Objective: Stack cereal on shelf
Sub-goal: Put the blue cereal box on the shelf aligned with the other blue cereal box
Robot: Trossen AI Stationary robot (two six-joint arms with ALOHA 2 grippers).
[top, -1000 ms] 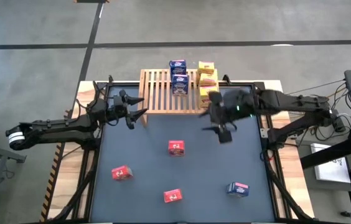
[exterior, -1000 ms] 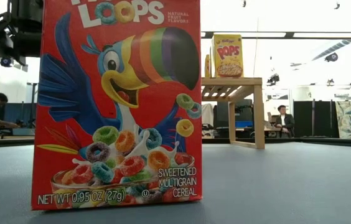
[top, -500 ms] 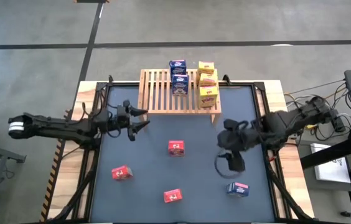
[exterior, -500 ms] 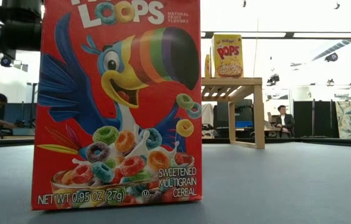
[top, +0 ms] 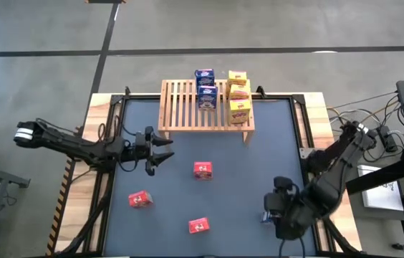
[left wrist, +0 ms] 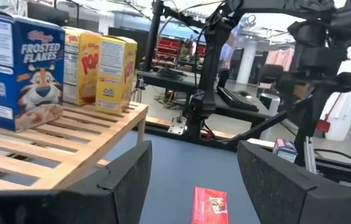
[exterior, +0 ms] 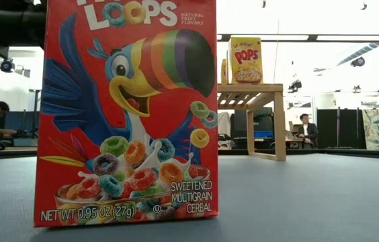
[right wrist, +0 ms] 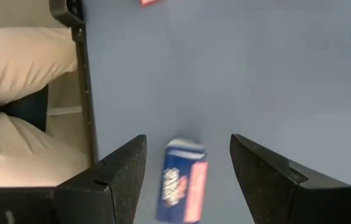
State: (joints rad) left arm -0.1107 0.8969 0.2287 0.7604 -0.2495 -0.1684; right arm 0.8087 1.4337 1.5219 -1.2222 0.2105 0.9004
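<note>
The wooden shelf (top: 188,107) stands at the table's far edge with two blue cereal boxes (top: 204,89) and three yellow ones (top: 238,94) on its slats. Three red boxes (top: 203,170) (top: 140,199) (top: 198,226) lie on the mat. One blue box (right wrist: 182,183) lies near the right front, under my right gripper (right wrist: 187,144), which hangs open above it, a finger on either side, not touching. My left gripper (top: 162,149) is open, level, left of the middle red box (left wrist: 210,205).
In the low view a red box (exterior: 125,114) stands close to the camera and fills the left half. Black frame rails (top: 304,129) run along the mat's sides. People sit in the room behind the table. Bare mat lies between the shelf and the red boxes.
My right gripper has swung from beside the shelf toward the table's near right corner, sinking and tipping downward over the blue box. My left gripper has moved from the shelf's left corner toward the near edge and turned toward the middle red box. No box has moved.
</note>
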